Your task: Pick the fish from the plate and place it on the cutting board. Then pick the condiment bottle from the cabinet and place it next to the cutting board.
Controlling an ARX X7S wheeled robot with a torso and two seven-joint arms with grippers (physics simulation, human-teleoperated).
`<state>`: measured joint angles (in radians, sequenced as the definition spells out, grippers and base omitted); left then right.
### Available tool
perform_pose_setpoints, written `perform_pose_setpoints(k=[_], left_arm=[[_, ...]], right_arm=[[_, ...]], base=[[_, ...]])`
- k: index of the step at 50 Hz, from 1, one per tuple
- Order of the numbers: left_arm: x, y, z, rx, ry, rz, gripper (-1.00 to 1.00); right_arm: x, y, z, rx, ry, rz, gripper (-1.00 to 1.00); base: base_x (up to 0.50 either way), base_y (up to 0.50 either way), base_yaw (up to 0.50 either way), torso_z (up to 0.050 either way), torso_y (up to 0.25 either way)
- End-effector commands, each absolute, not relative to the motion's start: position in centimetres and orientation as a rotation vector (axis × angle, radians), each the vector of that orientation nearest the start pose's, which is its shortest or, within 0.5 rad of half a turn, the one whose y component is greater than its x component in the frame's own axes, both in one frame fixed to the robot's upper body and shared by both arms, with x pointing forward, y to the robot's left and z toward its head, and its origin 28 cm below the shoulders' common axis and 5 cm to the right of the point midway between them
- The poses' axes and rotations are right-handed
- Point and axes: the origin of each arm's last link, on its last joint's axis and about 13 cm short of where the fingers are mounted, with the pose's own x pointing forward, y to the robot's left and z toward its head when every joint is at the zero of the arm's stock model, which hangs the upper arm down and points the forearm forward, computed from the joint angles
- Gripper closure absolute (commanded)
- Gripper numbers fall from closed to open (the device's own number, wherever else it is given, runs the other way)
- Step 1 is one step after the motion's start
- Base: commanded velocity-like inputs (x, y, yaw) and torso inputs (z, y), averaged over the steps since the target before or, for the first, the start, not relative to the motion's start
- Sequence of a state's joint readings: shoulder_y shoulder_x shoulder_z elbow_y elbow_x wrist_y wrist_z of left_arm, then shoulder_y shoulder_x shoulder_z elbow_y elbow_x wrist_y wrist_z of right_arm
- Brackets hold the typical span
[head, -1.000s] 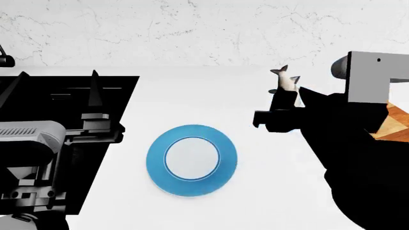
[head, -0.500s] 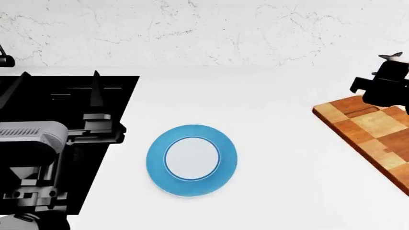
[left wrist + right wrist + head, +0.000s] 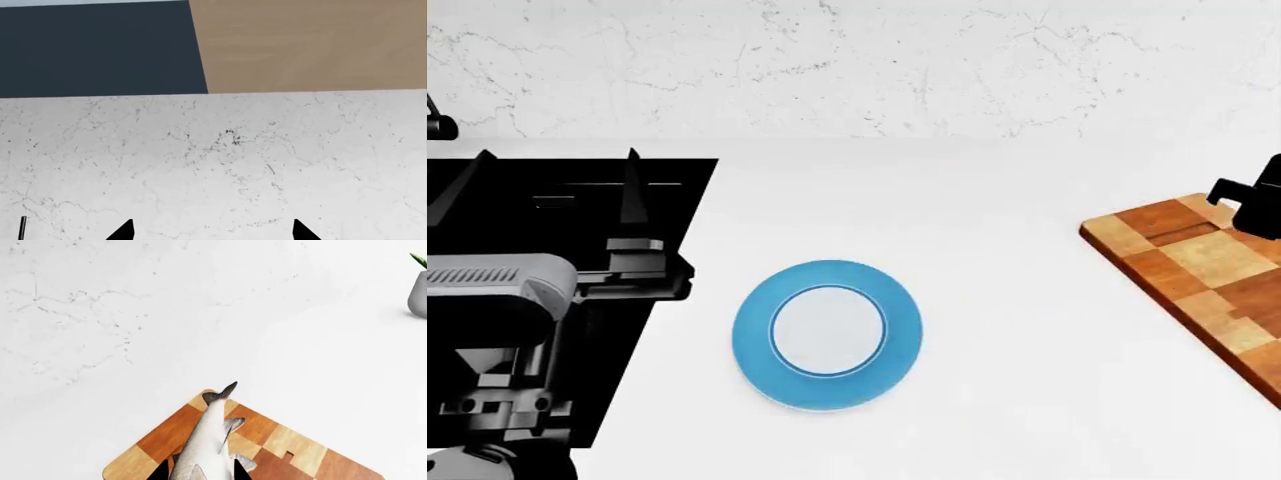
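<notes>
The white marble-look counter (image 3: 1001,250) runs back to a veined wall, with a black cooktop (image 3: 561,250) taking up its left end. The checkered cutting board (image 3: 1201,270) lies at the counter's right edge, angled so that one rounded corner points toward the back wall. The blue-rimmed plate (image 3: 827,335) sits bare near the front edge, about midway along, well apart from the board.

The fish (image 3: 210,440) is off the plate and in the right gripper (image 3: 198,475), whose two dark fingertips pinch its body near the head end. In the right wrist view it hangs over the board's back corner, its long axis running out from the jaws toward that corner, the forked tail reaching just past the board's edge toward the back of the counter. Whether it touches the wood cannot be told. In the head view only a dark piece of this arm shows, at the right edge above the board's far end.

The left gripper (image 3: 212,234) is spread, its fingertips well apart with nothing between them, facing the back wall and a cabinet front (image 3: 313,45) above it; it hovers over the cooktop end, far from the board.

My judgement: the coming move is a release, and it turns on drawing the fish in from that corner so its whole length lies over the board
</notes>
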<state>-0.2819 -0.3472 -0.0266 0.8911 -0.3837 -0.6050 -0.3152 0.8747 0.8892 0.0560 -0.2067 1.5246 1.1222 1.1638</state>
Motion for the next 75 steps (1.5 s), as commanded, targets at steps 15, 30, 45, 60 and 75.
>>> perform_pose_setpoints(k=[15,30,45,60,75], left_arm=[[19.7,23.2,20.6,0.026,-0.526,0.034,-1.00],[19.9,23.2,20.5,0.029,-0.521,0.034,-1.00],[19.9,23.2,20.5,0.030,-0.522,0.034,-1.00],[19.8,23.2,20.6,0.030,-0.523,0.033,-1.00],[19.8,23.2,20.6,0.029,-0.526,0.032,-1.00]], right_arm=[[25.6,-24.6,24.2,0.119,0.293,-0.596,1.00],[26.4,-25.2,20.8,0.145,0.360,-0.597,1.00],[26.4,-25.2,20.0,0.164,0.372,-0.595,1.00],[26.3,-25.3,19.8,0.157,0.381,-0.613,-1.00],[26.0,-25.3,21.0,0.158,0.362,-0.612,-1.00]], base=[[0.00,0.00,0.00,0.000,0.000],[0.00,0.00,0.00,0.000,0.000],[0.00,0.00,0.00,0.000,0.001],[0.00,0.00,0.00,0.000,0.000],[0.00,0.00,0.00,0.000,0.000]])
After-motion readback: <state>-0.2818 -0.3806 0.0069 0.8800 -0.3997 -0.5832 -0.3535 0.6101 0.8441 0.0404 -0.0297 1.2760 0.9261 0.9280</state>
